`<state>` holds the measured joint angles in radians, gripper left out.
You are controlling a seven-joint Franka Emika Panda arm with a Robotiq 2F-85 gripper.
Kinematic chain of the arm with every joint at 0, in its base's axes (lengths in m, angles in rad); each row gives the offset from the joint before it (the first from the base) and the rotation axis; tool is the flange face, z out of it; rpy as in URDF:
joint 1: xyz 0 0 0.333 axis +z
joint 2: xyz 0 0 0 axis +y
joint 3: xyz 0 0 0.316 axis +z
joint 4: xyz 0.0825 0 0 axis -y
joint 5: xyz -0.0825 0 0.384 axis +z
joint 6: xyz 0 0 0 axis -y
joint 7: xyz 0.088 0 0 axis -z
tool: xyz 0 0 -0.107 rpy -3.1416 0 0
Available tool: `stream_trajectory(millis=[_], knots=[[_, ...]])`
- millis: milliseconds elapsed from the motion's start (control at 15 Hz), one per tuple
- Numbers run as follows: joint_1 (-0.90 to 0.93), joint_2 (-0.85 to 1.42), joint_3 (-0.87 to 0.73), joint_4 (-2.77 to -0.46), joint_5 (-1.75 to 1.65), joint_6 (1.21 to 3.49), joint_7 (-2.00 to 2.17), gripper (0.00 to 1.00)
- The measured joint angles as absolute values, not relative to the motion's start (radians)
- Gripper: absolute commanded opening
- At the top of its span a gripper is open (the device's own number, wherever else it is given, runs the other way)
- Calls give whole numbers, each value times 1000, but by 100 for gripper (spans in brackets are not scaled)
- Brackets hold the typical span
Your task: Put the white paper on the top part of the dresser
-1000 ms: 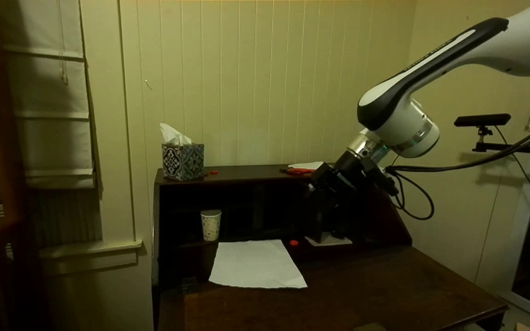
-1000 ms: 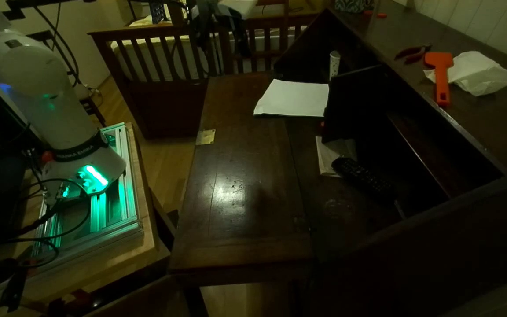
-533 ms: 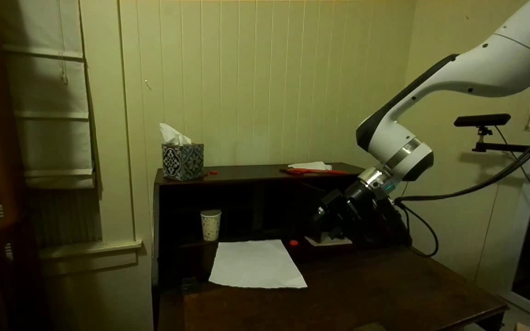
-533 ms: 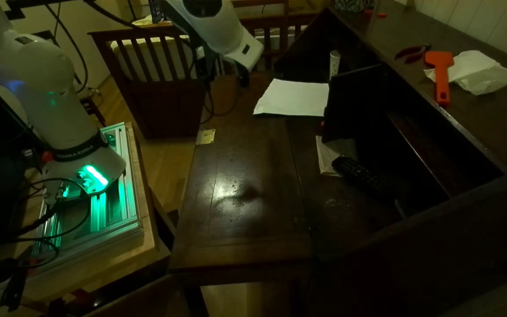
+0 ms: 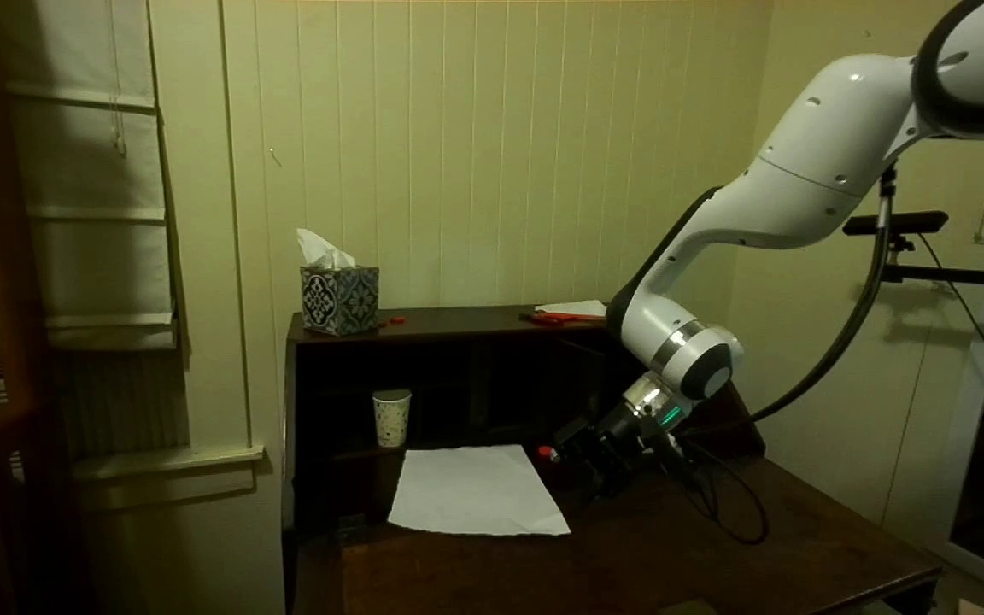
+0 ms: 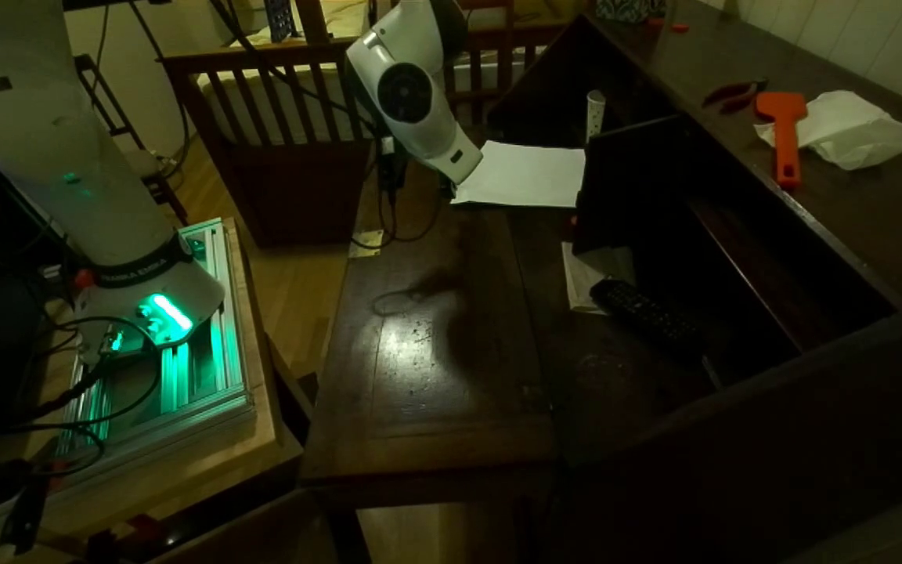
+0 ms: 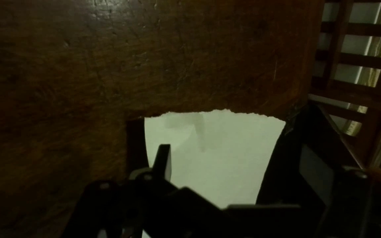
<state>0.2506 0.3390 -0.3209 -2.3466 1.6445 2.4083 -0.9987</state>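
The white paper (image 5: 479,491) lies flat on the broad lower surface of the dark brown dresser (image 5: 458,320), partly in front of the cubbies. It also shows in an exterior view (image 6: 525,174) and in the wrist view (image 7: 220,162), with one torn, wavy edge. My gripper (image 5: 577,474) is above the lower surface, just beside the paper in that exterior view. In the wrist view my gripper (image 7: 238,155) is open, its fingers wide apart with the paper seen between them and nothing held. In an exterior view the arm (image 6: 420,110) hides most of the gripper.
On the top shelf are a patterned tissue box (image 5: 340,299), pliers (image 6: 735,95), an orange scraper (image 6: 786,137) and a crumpled white sheet (image 6: 858,129). Lower down are a small cup (image 5: 391,418), a red cap (image 5: 546,452), a notepad (image 6: 588,274) and a black remote (image 6: 643,309).
The arm has come down from near the top shelf and cubbies, and my gripper has moved lower and closer to the paper. The paper has not moved.
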Motion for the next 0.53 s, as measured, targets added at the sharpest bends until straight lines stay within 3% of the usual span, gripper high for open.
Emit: stream_trajectory(millis=[200, 533], knots=[[164, 447, -207, -2245, 1672, 2470, -1002, 100], [109, 523, -146, -2146, 1682, 2546, -1007, 100]])
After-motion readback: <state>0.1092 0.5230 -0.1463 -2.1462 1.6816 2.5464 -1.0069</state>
